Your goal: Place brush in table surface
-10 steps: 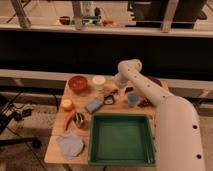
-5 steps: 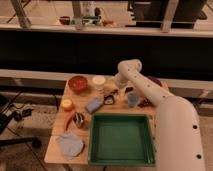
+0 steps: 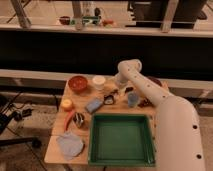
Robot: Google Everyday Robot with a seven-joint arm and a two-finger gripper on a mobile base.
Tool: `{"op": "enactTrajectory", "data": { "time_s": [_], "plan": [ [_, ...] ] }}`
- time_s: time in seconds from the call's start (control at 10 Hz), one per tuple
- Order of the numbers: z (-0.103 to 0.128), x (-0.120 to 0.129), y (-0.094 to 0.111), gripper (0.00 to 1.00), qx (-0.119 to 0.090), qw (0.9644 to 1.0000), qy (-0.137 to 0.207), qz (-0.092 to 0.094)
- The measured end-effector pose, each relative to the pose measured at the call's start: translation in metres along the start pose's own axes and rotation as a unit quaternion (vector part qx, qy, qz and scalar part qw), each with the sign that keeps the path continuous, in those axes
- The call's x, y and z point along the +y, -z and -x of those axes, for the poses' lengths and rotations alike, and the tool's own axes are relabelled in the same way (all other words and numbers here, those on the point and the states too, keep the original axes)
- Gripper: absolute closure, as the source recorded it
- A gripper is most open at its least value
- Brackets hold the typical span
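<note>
The brush [image 3: 109, 99], small and dark with a whitish patch, is seen against the light-wood table surface [image 3: 57, 150], near its middle back. It appears between the blue-grey sponge [image 3: 93, 105] and a blue cup [image 3: 132, 99]. My gripper [image 3: 115, 93] hangs from the white arm that reaches in from the right. It is right above the brush. I cannot tell whether the brush rests on the wood or is held.
A large green tray [image 3: 121, 156] fills the front right. A red bowl [image 3: 78, 83] and a white cup [image 3: 99, 82] stand at the back. A yellow object [image 3: 66, 104], a red item [image 3: 69, 119], a striped round object [image 3: 78, 119] and a grey cloth [image 3: 70, 145] lie on the left.
</note>
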Motion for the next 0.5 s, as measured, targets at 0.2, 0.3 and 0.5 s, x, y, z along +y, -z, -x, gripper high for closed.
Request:
{"op": "enactTrajectory", "data": {
  "time_s": [0.2,0.3,0.5],
  "plan": [
    [-0.0012,-0.0022,0.0038,0.2,0.008,1.0,0.0,-0.004],
    [-0.0022,-0.0022,0.0049,0.2,0.012,0.9999,0.0,-0.005],
    [-0.0052,-0.0037,0.01,0.2,0.023,0.9997,-0.001,-0.01]
  ]
}}
